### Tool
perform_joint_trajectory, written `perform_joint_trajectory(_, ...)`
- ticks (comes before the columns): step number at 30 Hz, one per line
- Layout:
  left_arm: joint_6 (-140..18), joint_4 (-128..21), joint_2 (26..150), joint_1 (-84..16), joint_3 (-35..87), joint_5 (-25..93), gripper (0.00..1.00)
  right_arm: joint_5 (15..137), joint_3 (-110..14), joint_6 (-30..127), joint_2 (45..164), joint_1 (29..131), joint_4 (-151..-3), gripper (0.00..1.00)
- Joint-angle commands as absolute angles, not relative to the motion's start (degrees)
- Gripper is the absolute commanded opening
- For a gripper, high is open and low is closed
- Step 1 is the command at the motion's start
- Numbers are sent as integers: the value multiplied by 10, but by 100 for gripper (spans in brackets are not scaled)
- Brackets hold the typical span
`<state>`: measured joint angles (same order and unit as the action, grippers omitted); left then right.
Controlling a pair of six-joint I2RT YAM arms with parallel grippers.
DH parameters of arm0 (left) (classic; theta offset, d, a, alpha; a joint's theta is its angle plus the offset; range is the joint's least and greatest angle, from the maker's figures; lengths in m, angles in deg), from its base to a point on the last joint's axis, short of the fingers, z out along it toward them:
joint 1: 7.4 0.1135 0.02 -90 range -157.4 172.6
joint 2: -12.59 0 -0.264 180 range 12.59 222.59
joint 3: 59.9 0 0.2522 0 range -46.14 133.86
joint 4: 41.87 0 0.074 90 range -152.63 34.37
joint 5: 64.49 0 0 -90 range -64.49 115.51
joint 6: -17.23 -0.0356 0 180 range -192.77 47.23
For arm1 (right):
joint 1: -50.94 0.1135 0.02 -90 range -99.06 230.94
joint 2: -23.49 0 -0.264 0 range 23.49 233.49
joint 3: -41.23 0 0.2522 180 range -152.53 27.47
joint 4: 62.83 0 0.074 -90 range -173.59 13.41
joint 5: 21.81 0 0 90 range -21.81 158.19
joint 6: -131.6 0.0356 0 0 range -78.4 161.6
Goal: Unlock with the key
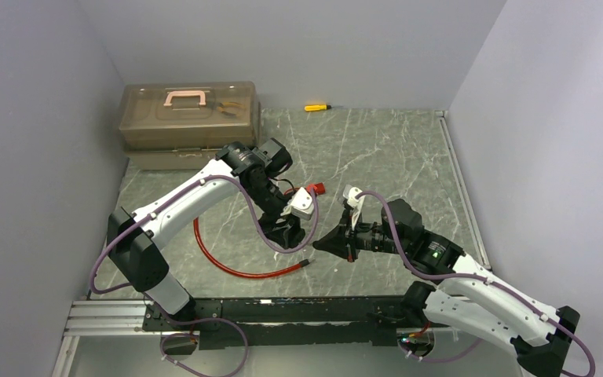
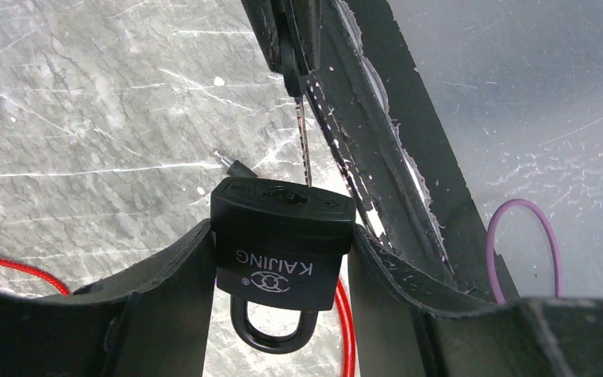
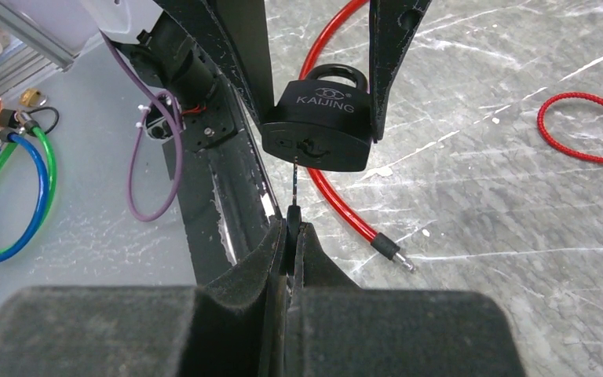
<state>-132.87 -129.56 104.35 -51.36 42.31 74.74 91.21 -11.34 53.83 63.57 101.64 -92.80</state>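
A black KAIJING padlock (image 2: 281,236) is clamped by its body between the fingers of my left gripper (image 2: 281,232), keyhole face towards the other arm and shackle closed. In the right wrist view the same padlock (image 3: 319,126) hangs between the left fingers (image 3: 235,47). My right gripper (image 3: 292,229) is shut on the head of the key (image 3: 293,188). The key's thin blade (image 2: 305,145) points towards the keyhole but its tip is still just off to the side of it, with all of the blade still outside. Over the table's middle the two grippers face each other, left (image 1: 286,232) and right (image 1: 326,243).
A red cable (image 1: 228,263) with a metal end plug (image 3: 389,251) curves on the marble table below the lock. A brown toolbox (image 1: 188,118) stands at the back left. A yellow screwdriver (image 1: 316,107) lies by the back wall. Hoses (image 3: 0,196) lie past the near edge.
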Motion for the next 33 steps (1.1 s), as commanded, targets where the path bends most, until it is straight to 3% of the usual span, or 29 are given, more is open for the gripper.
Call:
perform_joint_trajectory(1,-1324,-1295,1028,-516,450,794,0,906,-127,538,630,1016,-891,0)
perform_joint_trajectory(33,-1324,-1293,1027,-519,455,795,0,898,-126,534,650,1016,-879,0)
